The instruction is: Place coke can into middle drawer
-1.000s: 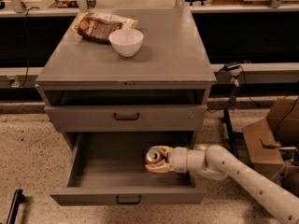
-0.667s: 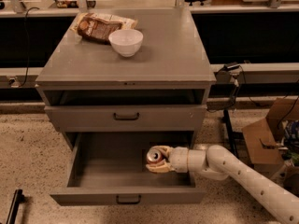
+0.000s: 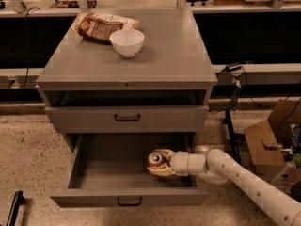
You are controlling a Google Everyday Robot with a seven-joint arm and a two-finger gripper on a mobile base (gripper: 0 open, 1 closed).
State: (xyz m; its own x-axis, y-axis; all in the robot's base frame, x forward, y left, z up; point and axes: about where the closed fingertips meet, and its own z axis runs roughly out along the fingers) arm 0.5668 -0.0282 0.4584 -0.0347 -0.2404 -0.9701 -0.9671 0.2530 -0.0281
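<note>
The wide grey middle drawer (image 3: pixel 103 171) stands pulled open, and the robot's white arm (image 3: pixel 244 182) reaches into it from the right side. The pale two-finger gripper (image 3: pixel 159 163) is inside the drawer, near its right wall, with its fingers opening around the small red coke can (image 3: pixel 155 158). The can is tilted and its silver top faces the camera. I cannot tell whether it touches the drawer floor. On the grey counter (image 3: pixel 169 55) a round white bowl (image 3: pixel 127 42) stands just beside a brown snack bag (image 3: pixel 99 26). The upper grey drawer front (image 3: pixel 155 118) is closed
</note>
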